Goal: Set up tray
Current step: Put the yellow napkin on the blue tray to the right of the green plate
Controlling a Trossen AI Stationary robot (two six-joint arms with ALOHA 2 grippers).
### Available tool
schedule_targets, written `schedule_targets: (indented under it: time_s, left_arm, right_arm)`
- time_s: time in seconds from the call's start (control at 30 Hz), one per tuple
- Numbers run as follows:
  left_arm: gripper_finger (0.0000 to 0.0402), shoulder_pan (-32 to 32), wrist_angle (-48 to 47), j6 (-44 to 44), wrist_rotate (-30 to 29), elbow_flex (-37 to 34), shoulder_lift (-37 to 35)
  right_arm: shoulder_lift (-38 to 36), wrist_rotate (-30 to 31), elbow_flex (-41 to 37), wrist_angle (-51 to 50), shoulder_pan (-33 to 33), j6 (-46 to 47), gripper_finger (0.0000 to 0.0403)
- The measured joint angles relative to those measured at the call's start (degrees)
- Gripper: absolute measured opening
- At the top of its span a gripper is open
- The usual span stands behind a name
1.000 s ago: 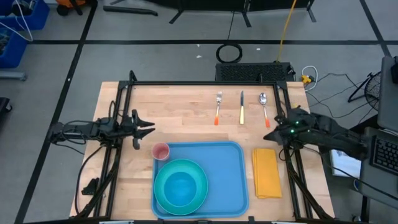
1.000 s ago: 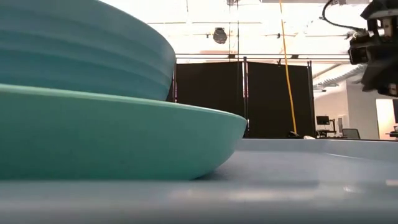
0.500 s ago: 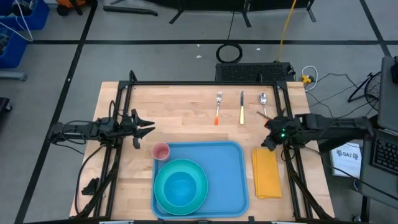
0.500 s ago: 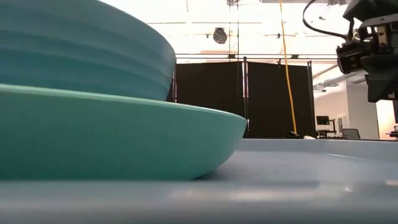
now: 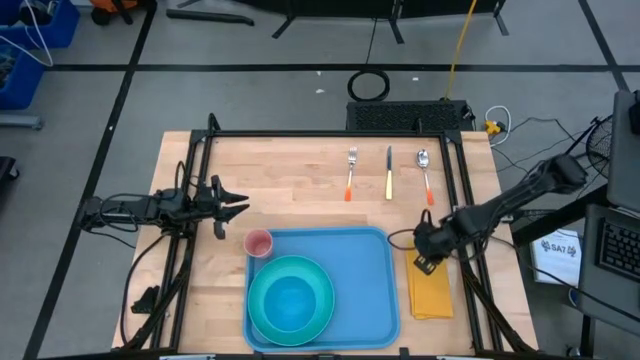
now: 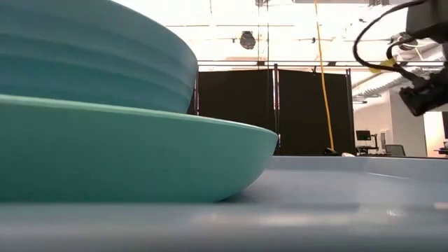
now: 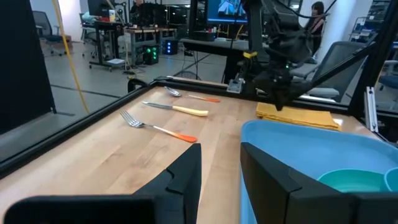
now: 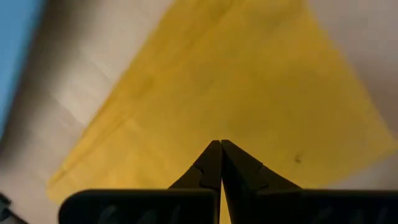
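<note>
High view – tray: the light-blue tray [image 5: 345,275] lies in the lower centre of the frame, on the wooden table [image 5: 290,170].
High view – on the tray: a teal plate [image 5: 291,300] with a bowl in it sits in the tray's lower left part; a small pink cup [image 5: 259,243] stands at its upper left corner.
High view – napkin: a yellow napkin [image 5: 432,290] lies just right of the tray.
High view – cutlery: a fork [image 5: 351,172], a knife [image 5: 389,173] and a spoon [image 5: 425,172] lie in a row above the tray, well apart from it.
High view – right gripper: the right gripper [image 5: 424,258] is over the upper end of the napkin.
High view – left gripper: the left gripper [image 5: 240,205] waits at centre left, beside the table's left edge.
Low view: the plate [image 6: 133,157] fills the left of the frame; the right arm shows at upper right.
Left wrist view: the left fingers [image 7: 186,171] stand apart and hold nothing; the tray [image 7: 311,146] is at right – the napkin [image 7: 298,115] lies behind it.
Right wrist view: the right fingertips [image 8: 221,163] are pressed together and hold nothing, over the napkin [image 8: 249,81]; I cannot tell if they touch it.
</note>
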Motion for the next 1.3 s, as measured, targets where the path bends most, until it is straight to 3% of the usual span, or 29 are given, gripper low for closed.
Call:
schedule_targets:
  time_s: [0.33, 0.5, 0.77, 0.87, 1.03, 1.3]
  left_arm:
    - [0.0115, 0.0, 0.0, 0.0, 0.0, 0.0, 0.0]
    - [0.0115, 0.0, 0.0, 0.0, 0.0, 0.0, 0.0]
    - [0.0115, 0.0, 0.1, -0.1, 0.0, 0.0, 0.0]
    - [0.0115, 0.0, 0.1, 0.0, 0.0, 0.0, 0.0]
    - [0.0115, 0.0, 0.1, 0.0, 0.0, 0.0, 0.0]
    - [0.0115, 0.0, 0.1, -0.1, 0.0, 0.0, 0.0]
  right_arm:
    - [7.1, 8.8, 0.3, 0.1, 1.4, 4.6, 0.0]
    - [6.3, 19.9, 0.0, 5.5, -0.2, 3.7, 0.0]
    - [2.8, 25.1, -0.1, 5.0, 0.0, 2.7, 0.0]
    - [0.0, 23.7, -0.1, 4.8, -0.1, 1.4, 0.0003]
    - [-3.3, 22.4, -0.1, 2.6, -0.2, -0.2, 0.004]
    - [-5.1, 22.4, -0.9, -8.0, -1.8, 5.7, 0.0141]
